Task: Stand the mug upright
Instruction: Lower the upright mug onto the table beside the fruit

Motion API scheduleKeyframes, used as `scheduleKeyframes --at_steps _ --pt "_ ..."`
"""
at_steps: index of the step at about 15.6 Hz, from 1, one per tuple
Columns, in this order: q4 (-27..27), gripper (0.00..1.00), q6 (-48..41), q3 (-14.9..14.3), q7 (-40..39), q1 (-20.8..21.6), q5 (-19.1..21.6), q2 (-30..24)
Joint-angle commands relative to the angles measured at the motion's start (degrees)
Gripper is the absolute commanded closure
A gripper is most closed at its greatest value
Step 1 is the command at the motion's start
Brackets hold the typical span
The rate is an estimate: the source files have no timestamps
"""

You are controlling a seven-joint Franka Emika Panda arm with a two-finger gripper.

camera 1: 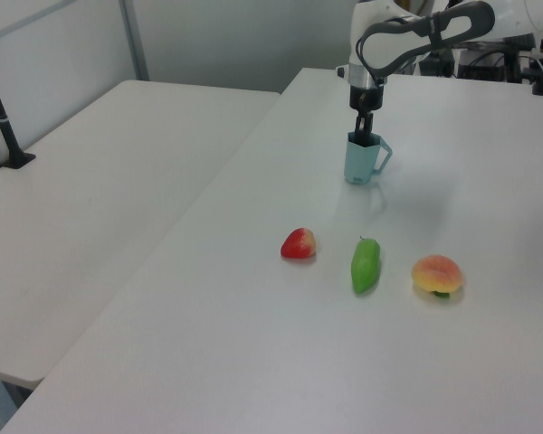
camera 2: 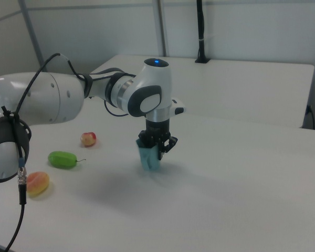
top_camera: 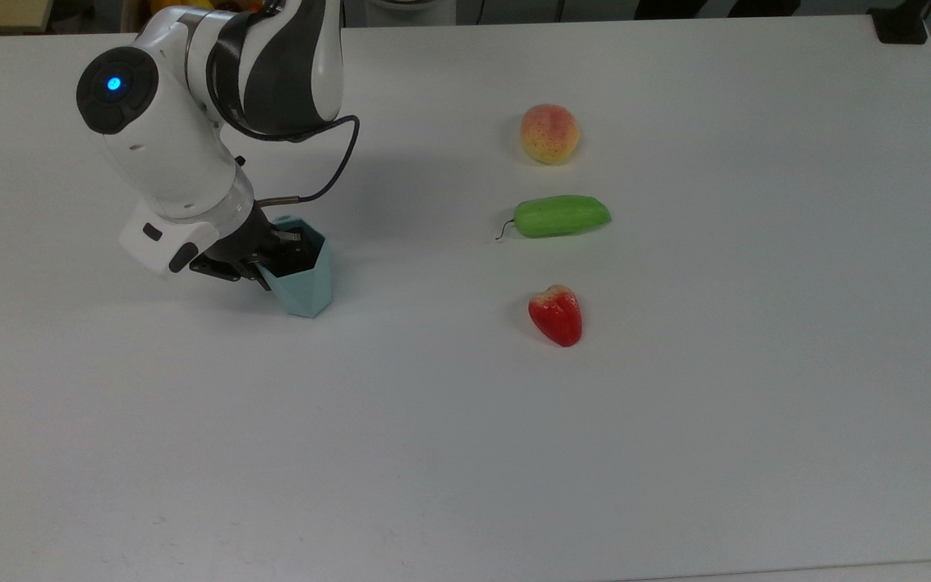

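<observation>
— What does the mug (top_camera: 301, 279) look like?
— Pale blue, faceted, with flat angular sides tapering to a narrower base and a handle (camera 1: 380, 160) on one side.
— And its pose?
— Upright on the tabletop (top_camera: 465, 420), open rim up, at the top view's left.

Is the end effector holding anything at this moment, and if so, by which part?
Yes: the end effector grips the pale blue faceted mug by its rim wall, one finger reaching inside the opening. The mug stands upright on the white table.
</observation>
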Motion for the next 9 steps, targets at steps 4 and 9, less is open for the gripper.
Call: scheduleKeyframes --at_steps 4,9 --pt "0.00 0.00 -0.13 0.12 0.25 1.33 -2.72 -1.87" --pt "-0.70 0.00 -1.01 0.21 4.56 1.51 -2.01 -11.78"
